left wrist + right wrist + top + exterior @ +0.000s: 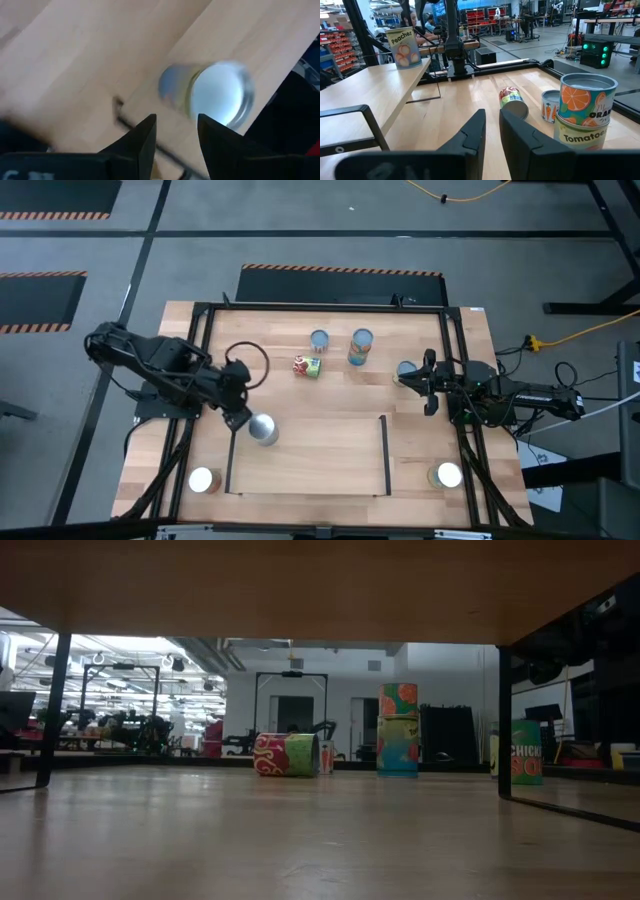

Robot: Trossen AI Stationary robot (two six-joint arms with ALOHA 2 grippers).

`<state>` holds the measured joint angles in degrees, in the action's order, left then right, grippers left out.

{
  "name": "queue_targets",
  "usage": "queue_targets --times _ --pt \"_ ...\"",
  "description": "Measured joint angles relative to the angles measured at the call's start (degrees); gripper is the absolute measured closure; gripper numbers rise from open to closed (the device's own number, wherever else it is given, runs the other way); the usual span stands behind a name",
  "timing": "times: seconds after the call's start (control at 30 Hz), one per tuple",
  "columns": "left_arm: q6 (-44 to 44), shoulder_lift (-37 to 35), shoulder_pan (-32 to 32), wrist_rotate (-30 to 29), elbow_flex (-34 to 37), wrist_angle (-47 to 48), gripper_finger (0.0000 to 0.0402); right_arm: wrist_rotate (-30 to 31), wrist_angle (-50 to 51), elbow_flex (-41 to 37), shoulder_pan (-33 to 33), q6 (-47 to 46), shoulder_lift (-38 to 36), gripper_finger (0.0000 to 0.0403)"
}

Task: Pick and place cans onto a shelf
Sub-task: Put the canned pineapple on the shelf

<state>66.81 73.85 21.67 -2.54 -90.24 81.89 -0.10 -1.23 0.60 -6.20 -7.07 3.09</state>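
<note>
A can with a silvery top [263, 430] [215, 92] stands on the far left corner of the shelf [310, 460], a raised light-wood panel with black rails. In the right wrist view it is the Peaches can [404, 47]. My left gripper [240, 418] [176, 132] hovers open just left of it, pointing steeply down, with nothing between its fingers. On the table beyond the shelf are a red-and-green can lying on its side [307, 366] [512, 101], an upright can [319, 339] and two stacked cans [361, 347] [582, 112]. My right gripper [430, 395] [491, 132] waits level at the right, slightly open and empty.
A green can [406, 370] [525, 750] stands right beside my right gripper. One can stands at the near left corner [203, 480] and one at the near right corner [448, 475]. The black outer frame [320, 307] rings the table. The shelf's underside [300, 590] hangs over the table.
</note>
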Motion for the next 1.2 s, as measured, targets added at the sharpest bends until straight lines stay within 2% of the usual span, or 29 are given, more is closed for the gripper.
queue_targets --times 0.23,0.87,1.03,1.2 --pt "4.7 -1.2 3.7 3.9 0.0 8.5 0.0265 0.0 0.0 0.0 0.0 -0.2 0.0 0.0342" --pt "6.6 5.8 22.1 2.5 1.0 8.0 0.0266 0.0 0.1 0.0 0.0 -0.2 0.0 0.0342" --pt "11.0 6.1 25.9 5.4 6.4 6.6 0.0266 0.0 0.1 0.0 0.0 -0.2 0.0 0.0342" --pt "11.2 6.0 27.9 8.4 12.6 1.0 0.0266 0.0 0.1 0.0 0.0 -0.2 0.0 0.0342"
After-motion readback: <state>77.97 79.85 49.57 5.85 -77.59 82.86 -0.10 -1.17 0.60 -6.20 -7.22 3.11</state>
